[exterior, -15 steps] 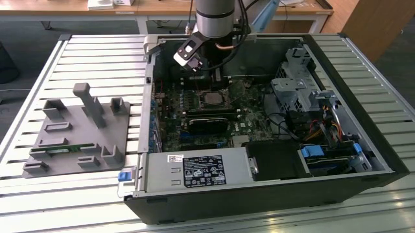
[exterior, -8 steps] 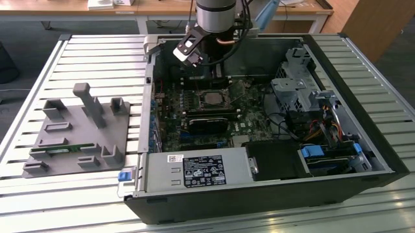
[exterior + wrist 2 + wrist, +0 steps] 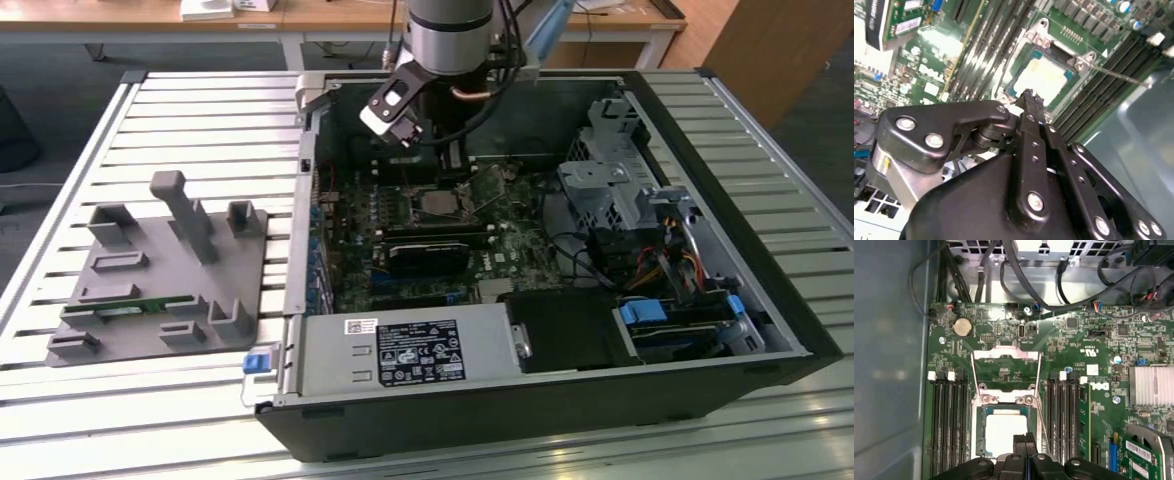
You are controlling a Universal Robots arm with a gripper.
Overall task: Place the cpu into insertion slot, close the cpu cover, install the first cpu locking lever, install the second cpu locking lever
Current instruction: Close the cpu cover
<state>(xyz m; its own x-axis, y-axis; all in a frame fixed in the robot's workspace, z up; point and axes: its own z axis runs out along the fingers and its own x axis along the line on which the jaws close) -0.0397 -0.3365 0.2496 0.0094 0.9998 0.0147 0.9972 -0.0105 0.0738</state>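
Observation:
The cpu [image 3: 1004,432] lies flat in the insertion slot [image 3: 979,431] on the green board, its pale metal face up; I also see the cpu [image 3: 1046,80] in the second wrist view and the cpu [image 3: 438,207] in the exterior view. The cpu cover [image 3: 1005,354] is swung open and lies flat beyond its two hinge screws, with board showing through its window. A thin locking lever [image 3: 1040,415] stands raised beside the socket, and the lever [image 3: 1119,76] sticks out as a thin rod. My gripper [image 3: 1025,445] hangs just above the cpu's edge, shut and holding nothing; the gripper [image 3: 1029,96] and gripper [image 3: 457,170] show the same.
Memory slots [image 3: 949,425] flank the socket on both sides. Cables [image 3: 1054,290] run past the board's edge, and the case wall [image 3: 889,340] is close by. A black block [image 3: 427,250], power supply [image 3: 400,355] and drive cage [image 3: 601,190] crowd the case. A grey fixture [image 3: 160,270] sits outside.

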